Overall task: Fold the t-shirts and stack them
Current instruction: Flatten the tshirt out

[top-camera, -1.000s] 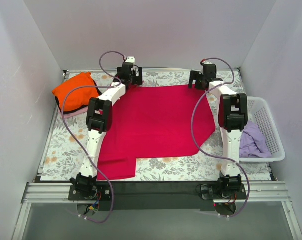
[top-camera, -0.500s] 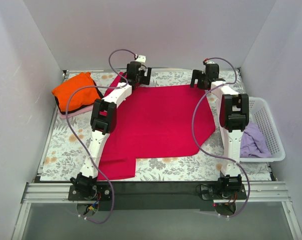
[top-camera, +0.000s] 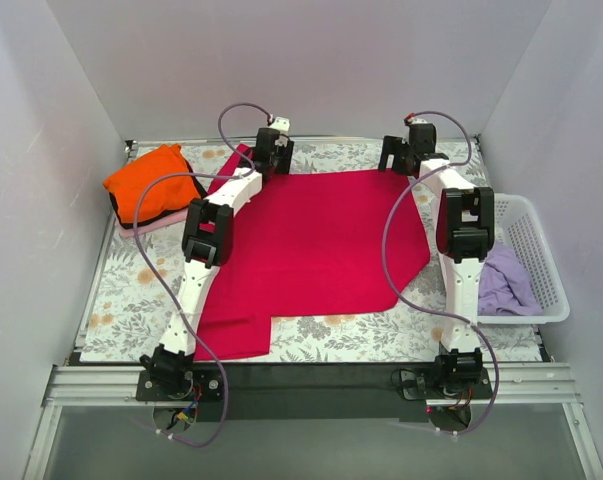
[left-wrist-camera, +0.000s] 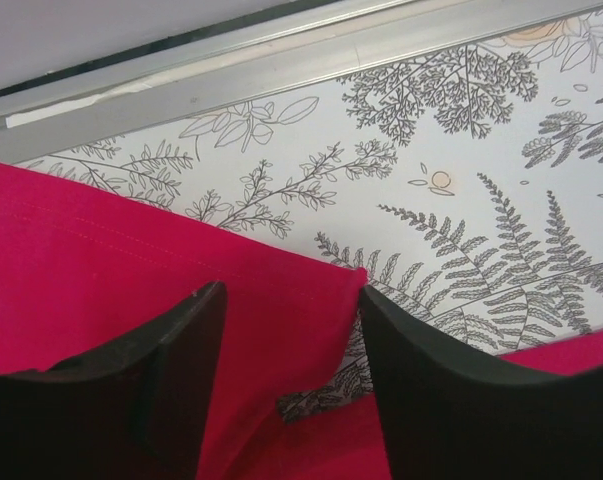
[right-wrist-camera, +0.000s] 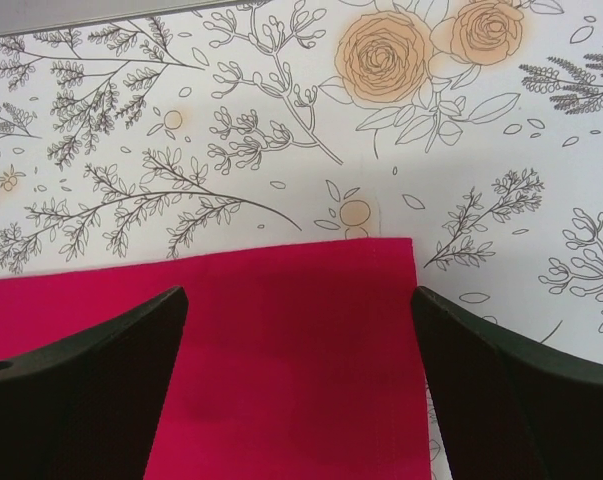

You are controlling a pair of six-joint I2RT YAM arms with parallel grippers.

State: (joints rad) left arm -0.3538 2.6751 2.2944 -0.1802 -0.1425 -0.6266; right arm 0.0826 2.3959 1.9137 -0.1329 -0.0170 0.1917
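The crimson-magenta t-shirt (top-camera: 321, 240) lies spread flat across the middle of the table. My left gripper (top-camera: 271, 150) is at its far left corner. In the left wrist view the left gripper (left-wrist-camera: 291, 295) is open, its fingers straddling a raised flap of the crimson cloth (left-wrist-camera: 131, 270). My right gripper (top-camera: 401, 155) is at the far right corner. It stands open (right-wrist-camera: 299, 295), with the shirt's hemmed corner (right-wrist-camera: 281, 350) flat between its fingers. The orange t-shirt (top-camera: 151, 180) sits folded on the pale pink one (top-camera: 146, 226) at the far left. The lavender t-shirt (top-camera: 506, 280) lies crumpled in the basket.
A white lattice basket (top-camera: 529, 203) stands at the right edge of the table, beside the right arm. The tablecloth (top-camera: 131, 290) has a floral print. A metal rail (left-wrist-camera: 281, 75) runs along the far edge, just beyond both grippers. Grey walls close in the back and sides.
My left gripper has moved right along the far edge onto the crimson shirt's corner, and its jaws have narrowed around the cloth. The right gripper has barely moved.
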